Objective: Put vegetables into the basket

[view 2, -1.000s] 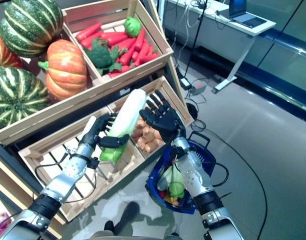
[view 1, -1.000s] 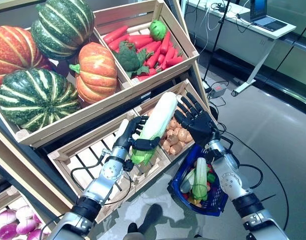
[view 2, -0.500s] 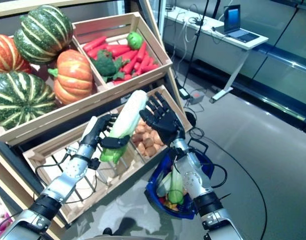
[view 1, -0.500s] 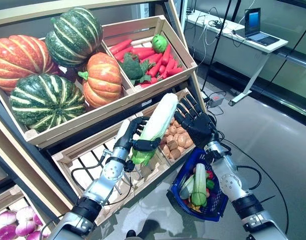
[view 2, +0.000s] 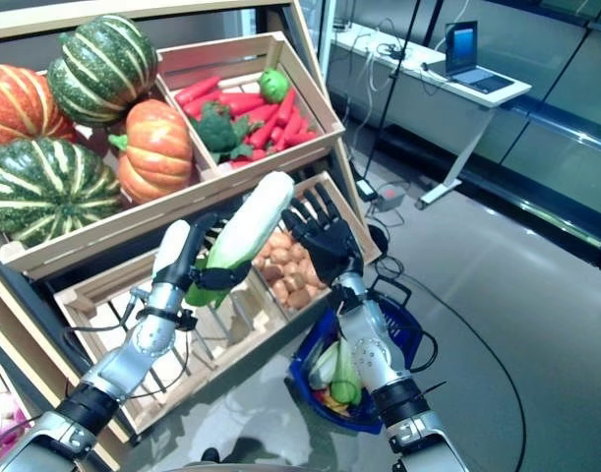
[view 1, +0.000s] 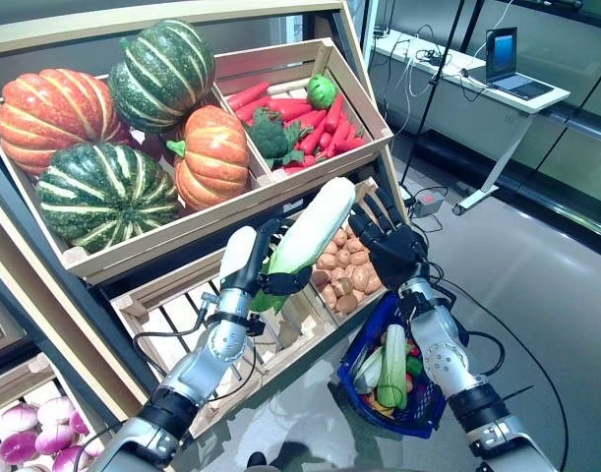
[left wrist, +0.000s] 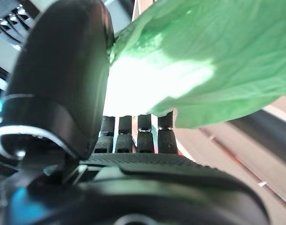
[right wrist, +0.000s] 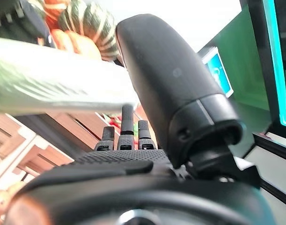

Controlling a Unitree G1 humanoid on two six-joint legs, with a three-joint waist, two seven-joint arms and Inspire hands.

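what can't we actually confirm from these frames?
- Whether the right hand touches the napa cabbage: eye views overlap them; the right wrist view shows no clear contact.
- What lies at the bottom of the blue basket: the right forearm and the top vegetables cover it.
- The cabbage's stem end: in the left wrist view its own leaves and the left hand hide it.

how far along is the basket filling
Partly done: the blue basket on the floor below the right arm already holds a few vegetables. In hand: the left hand grips a napa cabbage, the open right hand beside it. Left: getting the cabbage into the basket.
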